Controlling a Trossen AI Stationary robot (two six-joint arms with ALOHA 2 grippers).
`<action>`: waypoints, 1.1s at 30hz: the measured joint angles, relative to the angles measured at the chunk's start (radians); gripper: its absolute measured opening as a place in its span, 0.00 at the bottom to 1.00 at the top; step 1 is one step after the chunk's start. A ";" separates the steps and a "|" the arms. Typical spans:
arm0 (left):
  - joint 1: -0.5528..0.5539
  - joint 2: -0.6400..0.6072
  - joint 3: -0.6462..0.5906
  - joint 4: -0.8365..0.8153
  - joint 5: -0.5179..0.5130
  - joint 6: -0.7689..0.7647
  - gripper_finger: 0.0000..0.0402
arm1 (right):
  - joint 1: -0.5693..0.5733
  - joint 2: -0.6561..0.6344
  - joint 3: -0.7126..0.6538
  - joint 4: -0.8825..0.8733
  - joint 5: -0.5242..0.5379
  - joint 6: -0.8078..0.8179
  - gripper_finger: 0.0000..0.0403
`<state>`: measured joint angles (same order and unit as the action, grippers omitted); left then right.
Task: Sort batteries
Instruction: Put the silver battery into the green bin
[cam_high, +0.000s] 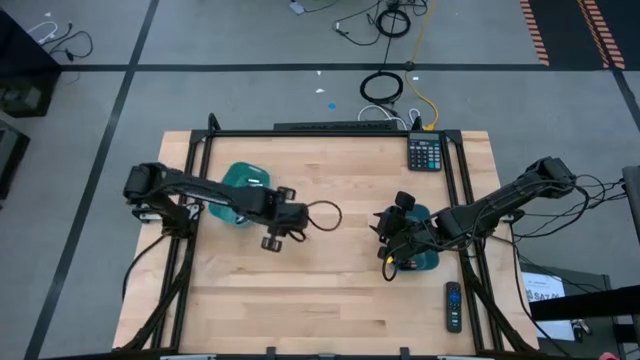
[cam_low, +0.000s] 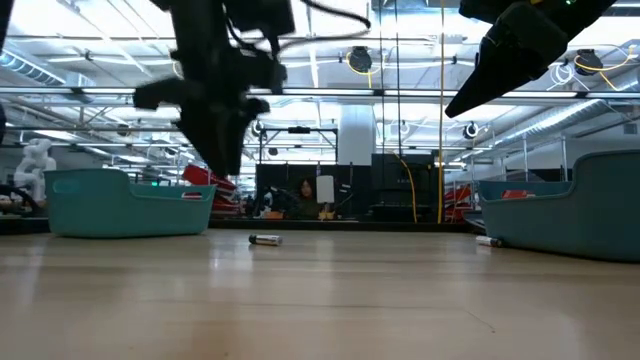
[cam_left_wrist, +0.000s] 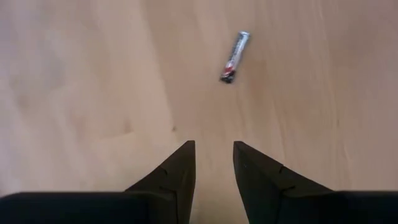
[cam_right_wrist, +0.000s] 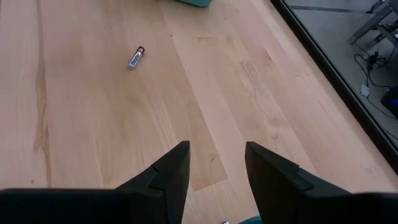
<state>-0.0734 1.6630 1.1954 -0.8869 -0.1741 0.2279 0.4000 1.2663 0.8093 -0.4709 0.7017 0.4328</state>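
A small silvery battery with a dark red end (cam_left_wrist: 235, 57) lies flat on the bare wood ahead of my left gripper (cam_left_wrist: 214, 163), which hangs open above the table near its middle (cam_high: 282, 228). The right wrist view shows a similar battery (cam_right_wrist: 135, 57) lying on the wood well ahead of my open right gripper (cam_right_wrist: 214, 167), which hovers by the right teal tray (cam_high: 428, 262). In the low view one battery (cam_low: 265, 239) lies between the trays, and another (cam_low: 487, 241) rests beside the right tray (cam_low: 575, 215). Neither gripper touches anything.
A second teal tray (cam_high: 240, 185) sits under my left arm, toward the table's left side (cam_low: 130, 205). A black calculator (cam_high: 425, 152) lies at the far right corner and a black remote control (cam_high: 453, 305) at the near right. Bare wood stretches across the middle and near side.
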 joint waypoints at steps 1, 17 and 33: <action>0.000 0.025 0.000 0.014 0.005 0.015 0.29 | 0.000 0.000 0.000 0.000 0.000 0.000 0.36; -0.004 0.180 0.000 0.237 0.057 0.107 0.51 | 0.000 0.000 0.000 0.000 0.000 -0.001 0.36; 0.001 0.251 0.000 0.314 0.107 0.129 0.45 | 0.000 0.000 0.000 0.014 0.000 0.000 0.36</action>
<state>-0.0727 1.9136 1.1957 -0.5725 -0.0669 0.3569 0.4000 1.2663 0.8093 -0.4567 0.7017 0.4328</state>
